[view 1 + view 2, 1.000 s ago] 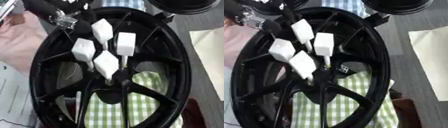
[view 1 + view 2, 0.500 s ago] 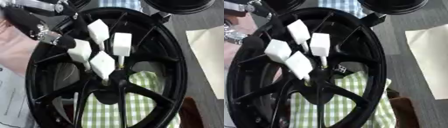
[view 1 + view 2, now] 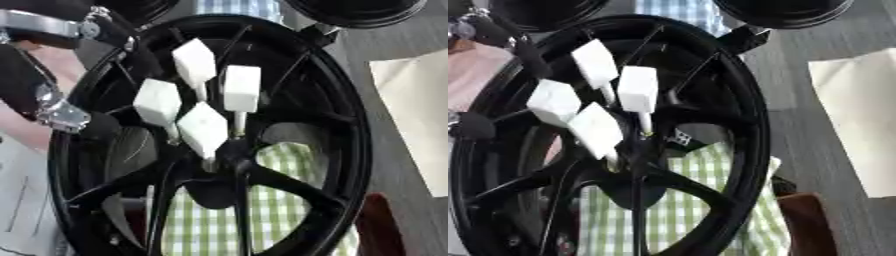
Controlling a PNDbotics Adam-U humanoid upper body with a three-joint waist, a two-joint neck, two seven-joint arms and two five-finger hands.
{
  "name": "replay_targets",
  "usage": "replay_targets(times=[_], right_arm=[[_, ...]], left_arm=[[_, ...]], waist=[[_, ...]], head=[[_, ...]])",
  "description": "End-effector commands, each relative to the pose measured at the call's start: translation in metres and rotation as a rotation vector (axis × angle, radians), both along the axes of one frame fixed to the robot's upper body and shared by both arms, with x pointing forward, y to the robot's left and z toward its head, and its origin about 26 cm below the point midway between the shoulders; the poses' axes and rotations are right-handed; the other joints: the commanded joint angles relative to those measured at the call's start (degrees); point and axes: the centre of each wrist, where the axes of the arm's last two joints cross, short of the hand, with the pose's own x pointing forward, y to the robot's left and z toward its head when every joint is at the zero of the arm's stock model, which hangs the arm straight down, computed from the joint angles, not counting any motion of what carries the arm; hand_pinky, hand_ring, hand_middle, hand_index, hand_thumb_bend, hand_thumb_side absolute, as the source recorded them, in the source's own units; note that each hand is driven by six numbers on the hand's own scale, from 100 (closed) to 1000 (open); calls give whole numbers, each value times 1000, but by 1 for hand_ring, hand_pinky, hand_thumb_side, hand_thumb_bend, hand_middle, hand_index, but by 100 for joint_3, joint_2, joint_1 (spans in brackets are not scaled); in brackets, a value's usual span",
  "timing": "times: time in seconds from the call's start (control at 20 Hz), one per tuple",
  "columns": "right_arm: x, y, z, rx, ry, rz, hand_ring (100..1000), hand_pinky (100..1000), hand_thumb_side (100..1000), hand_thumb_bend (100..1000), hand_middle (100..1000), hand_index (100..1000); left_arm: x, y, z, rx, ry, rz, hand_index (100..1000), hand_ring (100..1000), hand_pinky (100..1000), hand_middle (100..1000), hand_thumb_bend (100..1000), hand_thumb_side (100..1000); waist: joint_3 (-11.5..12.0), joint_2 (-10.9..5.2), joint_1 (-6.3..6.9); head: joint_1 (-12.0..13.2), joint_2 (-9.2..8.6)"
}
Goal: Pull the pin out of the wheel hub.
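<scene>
Glossy black hub [image 3: 341, 125], matt white pin heads [image 3: 203, 127] on metal stems, checked cloth [image 3: 206, 227] beneath, grey counter [image 3: 798, 75].

- The left hand [image 3: 61, 112] is black, with rounded black finger ends.
- Silver metal joint pieces with small screws sit between its black segments.
- Above it, a silver bracket [image 3: 39, 24] crosses the black arm.

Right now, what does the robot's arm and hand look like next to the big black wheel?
Only the left arm shows, coming in at the upper left of the left eye view. It is mostly black, with shiny silver metal pieces and small bolts at the joints. The left hand has black fingers with rounded tips, and another silver bracket sits just behind it. No cables or markings can be made out. The right hand is out of view.
</scene>
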Motion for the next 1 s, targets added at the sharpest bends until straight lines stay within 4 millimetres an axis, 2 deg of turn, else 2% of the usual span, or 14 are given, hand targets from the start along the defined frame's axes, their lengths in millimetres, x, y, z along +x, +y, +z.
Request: replay_targets(times=[0.05, 0.2, 0.4, 0.7, 0.75, 1.0], right_arm=[[-1, 2, 8, -14, -24, 7, 548, 813, 744, 100, 612, 662], [-1, 2, 7, -9, -25, 4, 546, 813, 746, 100, 610, 660], [-1, 3, 6, -3, -22, 1, 546, 813, 748, 100, 609, 659], [-1, 3, 6, -1, -21, 0, 546, 813, 748, 100, 609, 659], [-1, 3, 6, 1, -22, -1, 544, 812, 749, 100, 608, 658], [0, 4, 6, 20, -29, -4, 543, 812, 749, 100, 608, 657]], left_arm=[[-9, 6, 12, 0, -38, 61, 881, 817, 963, 743, 506, 728], [-6, 6, 11, -14, -41, 98, 880, 822, 966, 757, 504, 731], [-3, 4, 9, -35, -37, 107, 885, 829, 975, 777, 454, 743], [-1, 3, 9, -43, -31, 108, 885, 829, 975, 777, 454, 743], [0, 2, 8, -43, -23, 107, 890, 835, 984, 776, 414, 789], [16, -8, -4, -11, 52, 114, 887, 837, 980, 780, 433, 812]], waist=[[-16, -379, 48], [-26, -377, 46], [-34, -365, 52], [-33, -364, 54], [-46, -360, 55], [-92, -351, 61]], head=[[-5, -19], [15, -12], [22, 3], [23, 9], [37, 9], [61, 36]])
